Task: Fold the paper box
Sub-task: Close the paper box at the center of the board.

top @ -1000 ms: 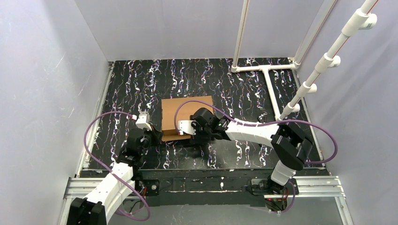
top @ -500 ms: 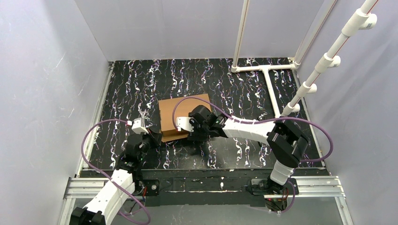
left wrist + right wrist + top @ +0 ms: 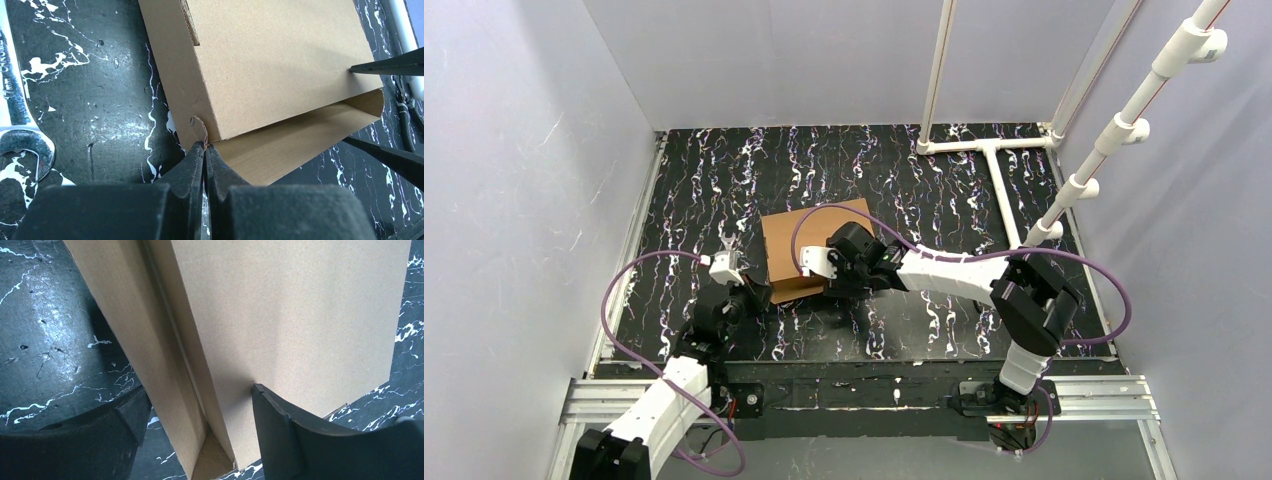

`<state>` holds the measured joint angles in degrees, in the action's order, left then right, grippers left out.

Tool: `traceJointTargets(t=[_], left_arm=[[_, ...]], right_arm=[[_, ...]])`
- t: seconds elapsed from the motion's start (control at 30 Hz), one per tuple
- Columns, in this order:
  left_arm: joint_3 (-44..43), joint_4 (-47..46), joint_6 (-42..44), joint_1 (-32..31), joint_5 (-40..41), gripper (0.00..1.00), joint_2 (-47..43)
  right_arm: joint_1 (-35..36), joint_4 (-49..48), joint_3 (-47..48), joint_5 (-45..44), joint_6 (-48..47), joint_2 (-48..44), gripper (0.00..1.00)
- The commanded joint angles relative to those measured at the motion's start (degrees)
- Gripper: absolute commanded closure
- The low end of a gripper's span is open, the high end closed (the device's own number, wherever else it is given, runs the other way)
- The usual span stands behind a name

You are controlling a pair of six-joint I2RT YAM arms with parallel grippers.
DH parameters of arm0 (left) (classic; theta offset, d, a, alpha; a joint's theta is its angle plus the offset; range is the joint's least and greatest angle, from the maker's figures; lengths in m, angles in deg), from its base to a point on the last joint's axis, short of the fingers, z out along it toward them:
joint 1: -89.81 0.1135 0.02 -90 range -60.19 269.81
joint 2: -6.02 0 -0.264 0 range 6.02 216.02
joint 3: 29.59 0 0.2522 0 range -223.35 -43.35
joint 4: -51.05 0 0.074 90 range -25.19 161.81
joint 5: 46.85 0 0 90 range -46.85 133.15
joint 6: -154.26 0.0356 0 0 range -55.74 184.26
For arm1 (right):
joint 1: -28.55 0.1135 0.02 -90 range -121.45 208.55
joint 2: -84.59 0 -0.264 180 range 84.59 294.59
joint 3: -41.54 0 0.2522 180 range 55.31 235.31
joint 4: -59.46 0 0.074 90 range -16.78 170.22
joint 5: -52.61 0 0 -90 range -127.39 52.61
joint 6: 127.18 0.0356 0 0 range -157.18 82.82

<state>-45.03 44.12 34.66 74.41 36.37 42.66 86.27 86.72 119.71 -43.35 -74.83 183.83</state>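
The paper box [image 3: 799, 238] is a flat brown cardboard box lying a little askew on the black marbled table. Its lid [image 3: 270, 60] is lowered, and the front flap [image 3: 300, 140] gapes below it. My left gripper [image 3: 761, 294] is shut, its tips [image 3: 205, 146] against the box's near left corner at a small rounded tab. My right gripper [image 3: 821, 282] is open and straddles the box's near edge [image 3: 200, 392]. One finger [image 3: 272, 412] rests on the lid. The other finger [image 3: 132, 412] is outside the flap. The right arm hides part of the lid from above.
A white pipe frame [image 3: 994, 150] stands at the back right of the table. Grey walls close in the left, back and right sides. A metal rail [image 3: 874, 395] runs along the near edge by the arm bases. A steel wrench [image 3: 20, 145] lies left of the box.
The box has turned slightly and slid a little left. My right gripper moved slightly left with it, and my left arm hardly moved.
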Motion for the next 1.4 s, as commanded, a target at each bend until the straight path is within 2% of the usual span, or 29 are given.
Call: traceJointTargets(t=[0.0, 0.13, 0.37, 0.6, 0.87, 1.2, 1.37], left_arm=[[-4.97, -6.34, 0.73, -0.56, 1.79, 1.00, 3.34], [-9.21, -9.42, 5.36, -0.56, 0.43, 1.00, 11.34], [-15.71, -12.80, 15.18, -0.47, -1.56, 1.00, 18.00], [-18.89, -16.48, 20.84, -0.79, -8.22, 1.00, 27.09], [-15.52, -20.82, 23.35, -1.64, -7.87, 1.00, 28.93], [-12.57, -24.91, 22.43, -1.67, -7.82, 1.00, 27.94], [-11.86, -26.24, 21.89, -1.65, -11.16, 1.00, 27.76]], right_arm=[[-0.31, 7.11, -1.29, 5.56, 3.53, 3.57, 0.21], [-0.40, 6.74, -1.43, 5.56, 3.73, 2.85, 0.20], [-0.41, 5.34, -1.24, 5.57, 4.80, 2.66, 0.19], [-0.89, 3.03, -1.04, 4.15, 6.25, 3.26, 0.20], [-1.87, 3.32, 0.31, 4.44, 7.69, 5.83, 0.21], [-3.05, 4.04, 1.06, 5.47, 8.56, 6.81, 0.24], [-3.13, 4.44, 1.34, 5.48, 8.64, 7.26, 0.24]])
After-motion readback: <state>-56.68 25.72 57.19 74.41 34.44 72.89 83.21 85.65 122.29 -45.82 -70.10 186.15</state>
